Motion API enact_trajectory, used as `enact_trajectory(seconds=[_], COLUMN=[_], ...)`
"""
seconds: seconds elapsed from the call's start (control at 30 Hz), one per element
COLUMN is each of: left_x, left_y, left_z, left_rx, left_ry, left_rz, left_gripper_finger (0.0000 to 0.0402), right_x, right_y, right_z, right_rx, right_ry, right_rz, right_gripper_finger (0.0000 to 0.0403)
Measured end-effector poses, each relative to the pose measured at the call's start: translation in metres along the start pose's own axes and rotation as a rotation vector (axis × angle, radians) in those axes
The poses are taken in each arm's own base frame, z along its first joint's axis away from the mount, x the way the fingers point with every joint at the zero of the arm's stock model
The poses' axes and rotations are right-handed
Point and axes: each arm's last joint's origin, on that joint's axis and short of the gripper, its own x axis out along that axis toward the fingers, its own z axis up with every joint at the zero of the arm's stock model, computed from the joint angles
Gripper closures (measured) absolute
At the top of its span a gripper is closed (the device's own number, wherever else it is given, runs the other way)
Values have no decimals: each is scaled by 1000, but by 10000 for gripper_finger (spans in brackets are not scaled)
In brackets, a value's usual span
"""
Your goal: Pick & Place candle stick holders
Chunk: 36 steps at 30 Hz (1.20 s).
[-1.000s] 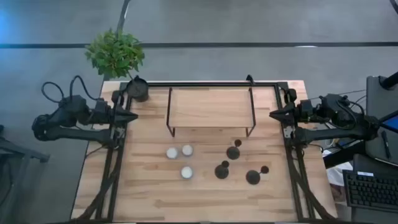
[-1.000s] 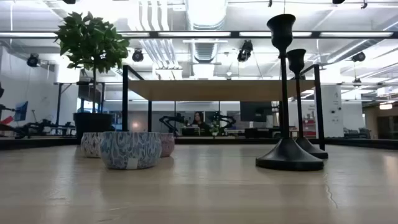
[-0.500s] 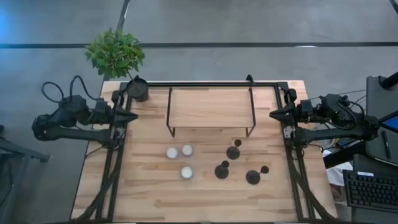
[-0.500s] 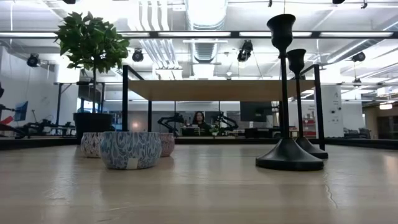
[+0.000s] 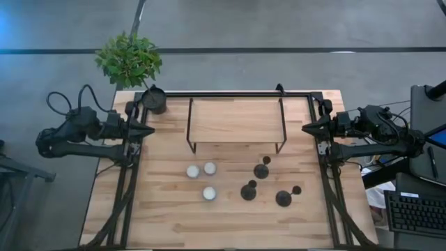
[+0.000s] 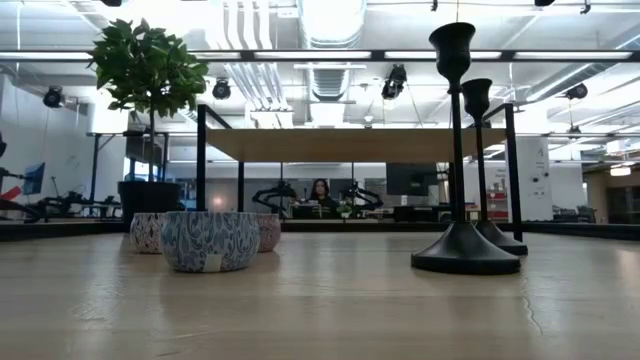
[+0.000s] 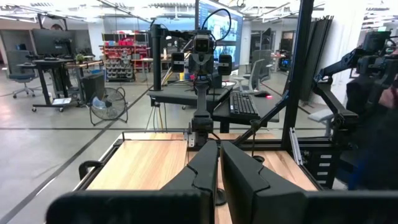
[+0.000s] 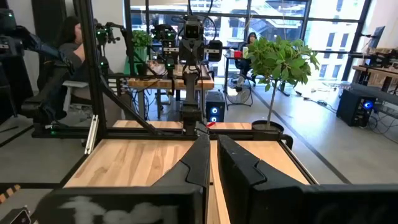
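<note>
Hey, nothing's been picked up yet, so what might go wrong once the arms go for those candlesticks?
1. The three candle stick holders stand close together; reaching for one may knock over a neighbour, since each is tall on a thin stem.
2. The tealight candles lie just beside them and might get pushed.
3. The shelf has thin legs that a carried holder might clip.

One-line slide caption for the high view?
Three black candle stick holders and three white tealights sit before a wooden shelf; both arms wait at the table's sides.
</note>
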Motion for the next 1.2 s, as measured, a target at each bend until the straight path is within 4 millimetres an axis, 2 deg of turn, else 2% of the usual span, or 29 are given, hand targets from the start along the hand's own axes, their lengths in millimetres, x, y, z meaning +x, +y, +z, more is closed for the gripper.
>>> enact_trajectory(seconds=[0.1,0.23,0.33,0.47,0.6,0.67,0.83,1.03,1.1,1.2], left_x=[0,0,0,0,0,0,4,10,12,14], left_y=[0,0,0,0,0,0,0,0,0,2], left_z=[0,0,0,0,0,0,3,11,15,17], left_rx=[0,0,0,0,0,1,59,67,63,117], left_ry=[0,0,0,0,0,-1,-21,-97,-137,-148], left_rz=[0,0,0,0,0,0,1,3,5,94], left_gripper_finger=[376,376,376,376,376,376,376,376,376,376], right_x=[0,0,5,19,41,53,78,83,85,89], right_y=[0,0,0,0,-2,-3,-7,-12,-15,-18], right_z=[0,1,6,21,38,40,33,37,39,44], right_rx=[-24,-172,-183,-74,206,268,249,101,110,92], right_ry=[-3,-6,-54,-191,-379,-416,-387,-364,-358,-347], right_rz=[-3,-4,-8,-18,-32,-33,-194,-411,-520,-615], right_gripper_finger=[374,374,374,374,374,374,374,374,374,374])
